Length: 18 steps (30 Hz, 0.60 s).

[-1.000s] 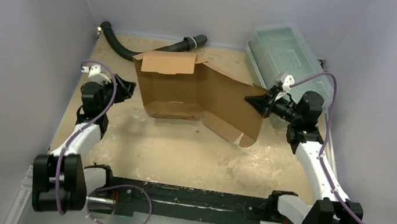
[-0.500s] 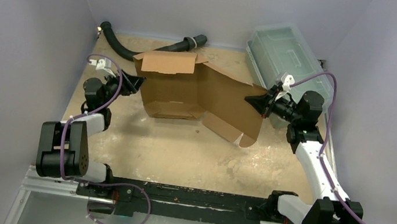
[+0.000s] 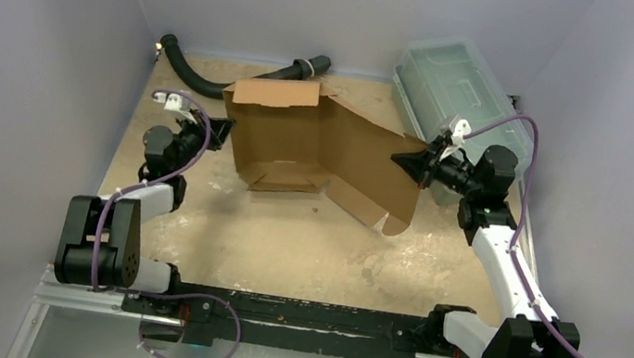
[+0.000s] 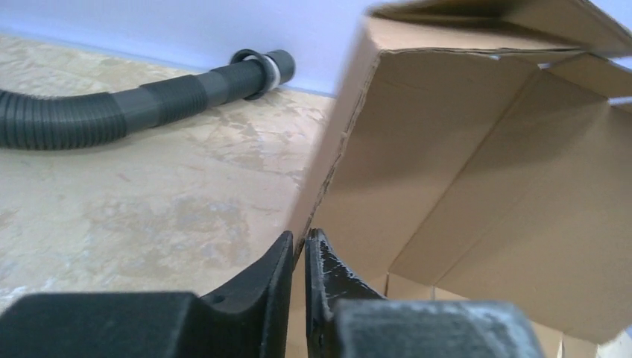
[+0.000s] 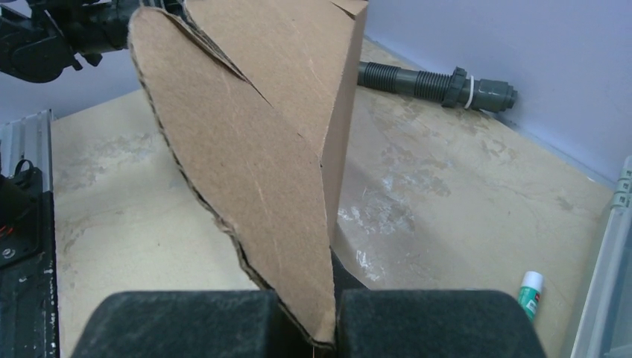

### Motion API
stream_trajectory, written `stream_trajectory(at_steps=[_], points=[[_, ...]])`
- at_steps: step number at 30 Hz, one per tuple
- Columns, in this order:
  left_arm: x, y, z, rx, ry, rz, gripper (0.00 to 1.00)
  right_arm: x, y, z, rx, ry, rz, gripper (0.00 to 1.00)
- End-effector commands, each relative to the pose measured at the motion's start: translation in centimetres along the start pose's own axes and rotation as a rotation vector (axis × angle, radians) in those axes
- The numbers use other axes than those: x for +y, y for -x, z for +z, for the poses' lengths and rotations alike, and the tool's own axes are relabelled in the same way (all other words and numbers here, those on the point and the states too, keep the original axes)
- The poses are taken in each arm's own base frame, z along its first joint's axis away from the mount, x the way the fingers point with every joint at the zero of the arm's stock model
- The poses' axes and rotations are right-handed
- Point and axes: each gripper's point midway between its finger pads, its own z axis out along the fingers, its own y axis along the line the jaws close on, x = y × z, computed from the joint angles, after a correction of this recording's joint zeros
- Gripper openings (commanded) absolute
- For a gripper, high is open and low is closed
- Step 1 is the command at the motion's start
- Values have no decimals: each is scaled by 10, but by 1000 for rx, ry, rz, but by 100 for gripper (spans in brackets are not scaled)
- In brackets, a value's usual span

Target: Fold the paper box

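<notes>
The paper box (image 3: 300,139) is a brown cardboard sheet, partly formed, at the back middle of the table. Its left and back walls stand up and a wide panel spreads right. My left gripper (image 3: 219,132) is shut on the left wall's edge; in the left wrist view the fingertips (image 4: 299,237) pinch that edge of the box (image 4: 462,171). My right gripper (image 3: 402,163) is shut on the right panel's corner and holds it off the table. In the right wrist view the flap (image 5: 246,149) rises from between my right gripper (image 5: 309,317) blocks.
A black corrugated hose (image 3: 215,80) lies along the back wall, also in the left wrist view (image 4: 112,112) and the right wrist view (image 5: 432,82). A clear greenish lidded bin (image 3: 453,81) stands back right. A glue stick (image 5: 531,291) lies by the right edge. Walls enclose three sides.
My left gripper has moved right from beside the box to its left wall and closed on its edge. The left wall and back flap now stand more upright. The right arm has not moved.
</notes>
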Motion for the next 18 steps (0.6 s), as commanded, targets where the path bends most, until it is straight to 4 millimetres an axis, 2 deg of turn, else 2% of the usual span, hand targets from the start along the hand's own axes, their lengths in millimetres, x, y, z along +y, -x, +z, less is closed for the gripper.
stream_trajectory(at_steps=[1, 2, 5, 9, 13, 18], points=[[-30, 3, -5, -44, -42, 125, 4, 5, 24, 0, -44, 33, -61, 0], [-33, 4, -9, -60, -39, 132, 0, 6, 25, 0, -46, 34, -65, 0], [-49, 0, -25, -98, -38, 149, 0, 7, 26, -1, -49, 33, -69, 0], [-58, -3, -40, -121, -6, 204, 0, 8, 27, -2, -50, 37, -71, 0], [-67, -11, -40, -85, -1, 257, 0, 10, 26, -1, -50, 50, -71, 0], [-68, -21, -36, -35, 29, 294, 0, 21, 28, -3, -58, 96, -90, 0]])
